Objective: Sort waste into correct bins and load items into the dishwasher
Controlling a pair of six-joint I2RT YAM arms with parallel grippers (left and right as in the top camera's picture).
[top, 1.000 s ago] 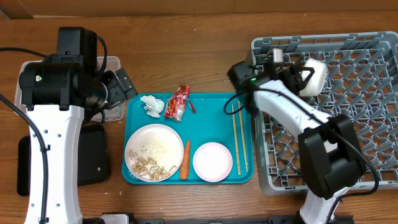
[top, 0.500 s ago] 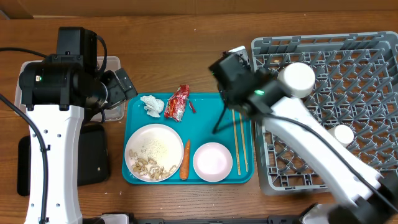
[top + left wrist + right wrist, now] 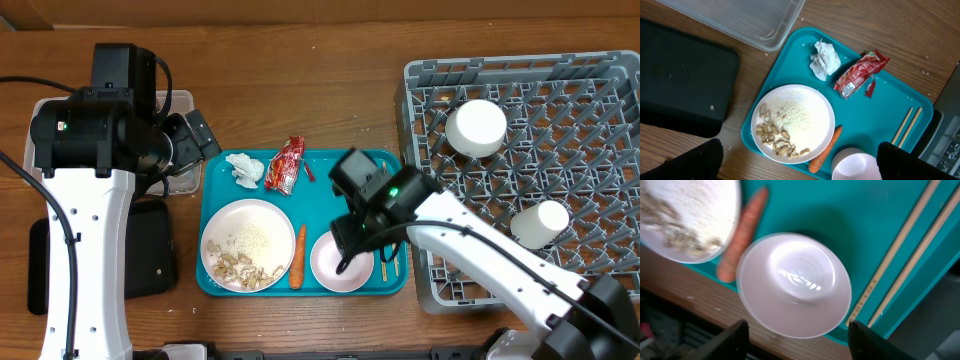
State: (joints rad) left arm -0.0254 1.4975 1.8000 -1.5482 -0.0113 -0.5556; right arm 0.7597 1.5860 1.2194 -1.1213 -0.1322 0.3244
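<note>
My right gripper (image 3: 802,345) is open, its fingers on either side of a small white bowl (image 3: 795,285) on the teal tray, just above it. Beside the bowl lie an orange carrot (image 3: 742,235) and the wooden chopsticks (image 3: 910,245). A white plate (image 3: 795,120) holds rice grains and brownish scraps. A crumpled tissue (image 3: 824,60) and a red wrapper (image 3: 860,75) lie at the tray's far side. Another white bowl (image 3: 476,127) sits upside down in the grey dish rack (image 3: 590,90). My left gripper (image 3: 800,167) is open and empty, high above the tray's left edge.
The clear tub (image 3: 740,20) and the flat black tray (image 3: 680,80) sit left of the teal tray (image 3: 340,175). A second white round item (image 3: 540,223) lies in the rack. My right arm crosses the rack's left wall.
My right gripper left the white bowl in the rack and swung left and toward the front, over the bowl on the tray. The left arm has not moved.
</note>
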